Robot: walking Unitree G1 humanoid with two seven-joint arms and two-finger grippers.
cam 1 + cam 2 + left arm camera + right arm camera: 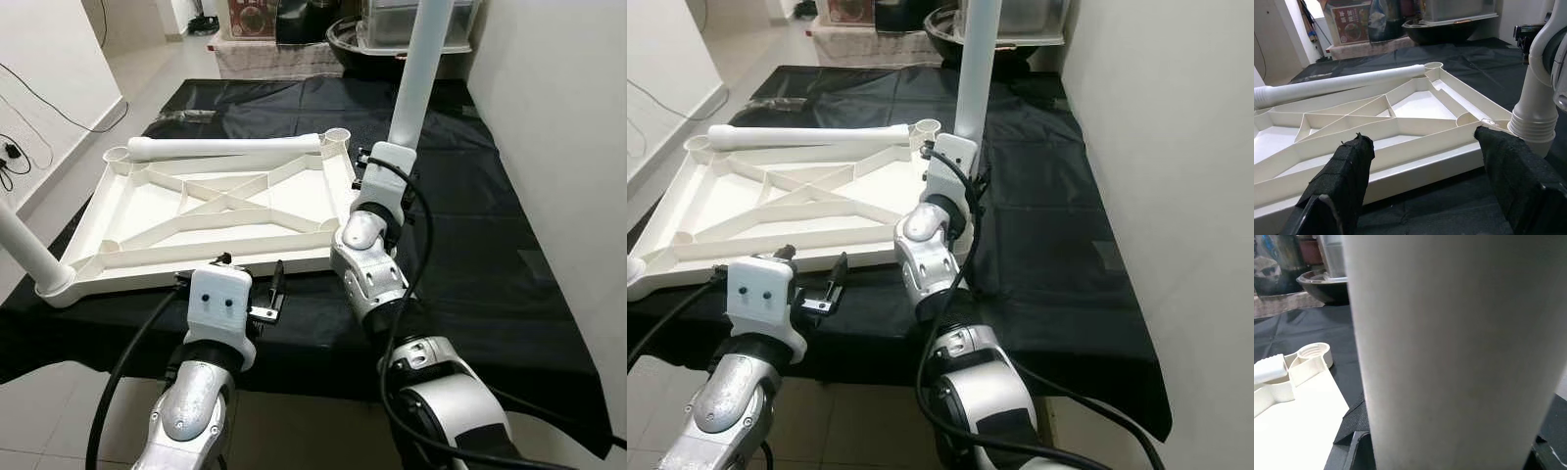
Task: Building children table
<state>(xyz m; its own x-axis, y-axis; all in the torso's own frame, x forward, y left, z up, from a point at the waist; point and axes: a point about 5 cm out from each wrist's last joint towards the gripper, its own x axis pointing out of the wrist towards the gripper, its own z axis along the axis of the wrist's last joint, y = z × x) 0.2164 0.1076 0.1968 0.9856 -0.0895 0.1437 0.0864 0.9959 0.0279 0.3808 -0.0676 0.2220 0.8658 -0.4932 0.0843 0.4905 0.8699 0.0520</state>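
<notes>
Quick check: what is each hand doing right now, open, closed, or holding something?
Left hand: open, holding nothing, at the near edge of the upturned tabletop.
Right hand: closed around the upright white table leg.

Upright table leg (pixel 419 73) cut off at top edge; right gripper's jaws hidden behind wrist.
</notes>
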